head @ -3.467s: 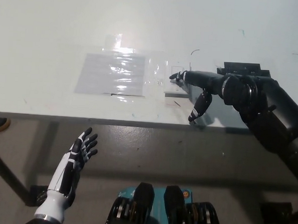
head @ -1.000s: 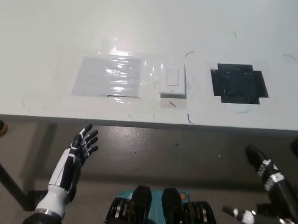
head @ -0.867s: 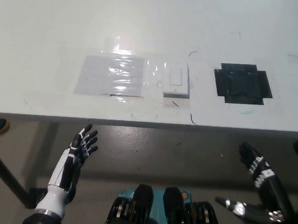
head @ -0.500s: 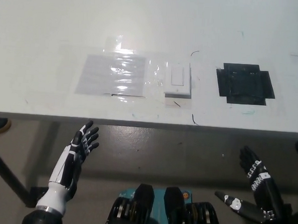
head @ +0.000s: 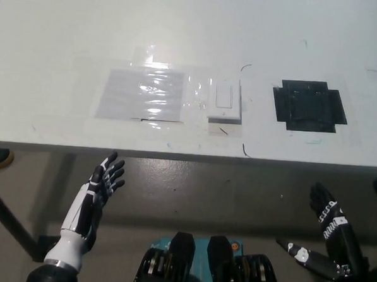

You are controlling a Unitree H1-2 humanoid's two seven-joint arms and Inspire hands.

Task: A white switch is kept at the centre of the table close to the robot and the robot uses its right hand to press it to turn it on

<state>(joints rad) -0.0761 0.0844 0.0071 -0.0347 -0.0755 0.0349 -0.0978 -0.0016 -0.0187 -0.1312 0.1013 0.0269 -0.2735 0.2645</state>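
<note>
The white switch (head: 225, 102) lies flat on the white table (head: 194, 34), near its front edge and about at the middle, with nothing touching it. My black right hand (head: 329, 240) hangs low at the bottom right, below the table's front edge and well away from the switch, open with its fingers spread. My white left hand (head: 93, 202) rests at the lower left, also below the table edge, open and holding nothing.
A shiny patch of clear tape (head: 141, 94) lies left of the switch. A black taped square (head: 309, 106) sits to its right. Small pen marks dot the tabletop. The table's front edge (head: 188, 156) runs across the picture above both hands.
My right hand, which was on the switch 3.5 s ago, has pulled back off the table and down to the bottom right. Over the last second it barely moved. The left hand stayed put.
</note>
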